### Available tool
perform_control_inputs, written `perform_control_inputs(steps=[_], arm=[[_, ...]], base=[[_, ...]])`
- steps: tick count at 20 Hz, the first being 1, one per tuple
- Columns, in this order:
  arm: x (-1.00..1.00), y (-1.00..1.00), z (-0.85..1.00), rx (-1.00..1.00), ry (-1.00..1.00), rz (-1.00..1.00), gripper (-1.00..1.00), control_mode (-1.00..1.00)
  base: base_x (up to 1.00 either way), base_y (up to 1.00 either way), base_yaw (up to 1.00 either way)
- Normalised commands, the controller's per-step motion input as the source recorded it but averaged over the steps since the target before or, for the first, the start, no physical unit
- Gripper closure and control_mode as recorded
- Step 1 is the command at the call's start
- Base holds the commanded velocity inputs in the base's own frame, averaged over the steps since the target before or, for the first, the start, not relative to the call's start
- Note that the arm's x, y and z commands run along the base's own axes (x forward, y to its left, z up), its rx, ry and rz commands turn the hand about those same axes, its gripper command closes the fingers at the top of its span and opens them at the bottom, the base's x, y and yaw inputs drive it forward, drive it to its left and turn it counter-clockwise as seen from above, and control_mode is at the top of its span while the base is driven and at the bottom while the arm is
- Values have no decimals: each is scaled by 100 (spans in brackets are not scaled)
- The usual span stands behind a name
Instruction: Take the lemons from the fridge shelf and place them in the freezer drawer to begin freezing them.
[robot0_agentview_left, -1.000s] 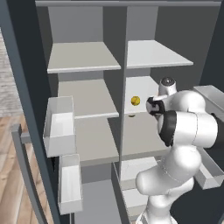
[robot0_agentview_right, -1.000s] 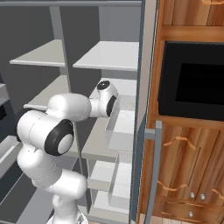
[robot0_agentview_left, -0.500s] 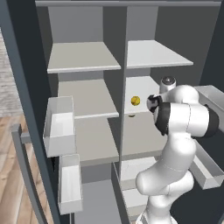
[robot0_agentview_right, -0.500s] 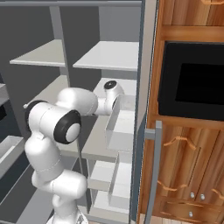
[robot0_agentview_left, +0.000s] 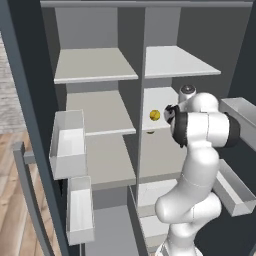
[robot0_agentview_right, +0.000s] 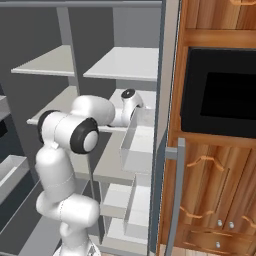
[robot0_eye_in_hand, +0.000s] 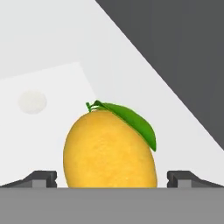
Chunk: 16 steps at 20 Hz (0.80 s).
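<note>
A lemon (robot0_eye_in_hand: 109, 148), yellow-orange with a green leaf, lies on the white fridge shelf (robot0_eye_in_hand: 39, 52) right in front of my gripper (robot0_eye_in_hand: 112, 178). The gripper is open, with one dark fingertip (robot0_eye_in_hand: 41, 178) on each side of the fruit and clear of it. From the left base view the lemon (robot0_agentview_left: 155, 115) sits near the front left of the middle shelf (robot0_agentview_left: 161, 97) in the right compartment, and my arm (robot0_agentview_left: 200, 122) reaches in beside it and hides the hand. The freezer drawer is out of view.
White door bins (robot0_agentview_left: 67, 145) hang on the open left door, and grey bins (robot0_agentview_left: 235, 195) on the right door close to my arm. A centre divider (robot0_agentview_left: 140, 100) splits the fridge. White drawers (robot0_agentview_left: 155, 195) sit below. A wooden cabinet with an oven (robot0_agentview_right: 220, 100) stands at right.
My arm has folded upward and pushed the hand deeper over the middle shelf toward the lemon. The lemon has stayed put, and the jaws have stayed wide.
</note>
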Motion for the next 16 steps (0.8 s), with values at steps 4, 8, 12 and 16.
perform_control_inputs(steps=[4, 8, 12, 16], arm=[[31, -5, -5, 0, 0, 0, -100, -100], [12, 0, -22, 0, 0, 0, -100, -100], [0, 0, -58, 0, 0, 0, 100, -100], [0, 1, -43, 0, -7, 0, 100, -100]], base=[[0, 0, 0], [0, 0, 0], [0, 0, 0], [0, 0, 0]])
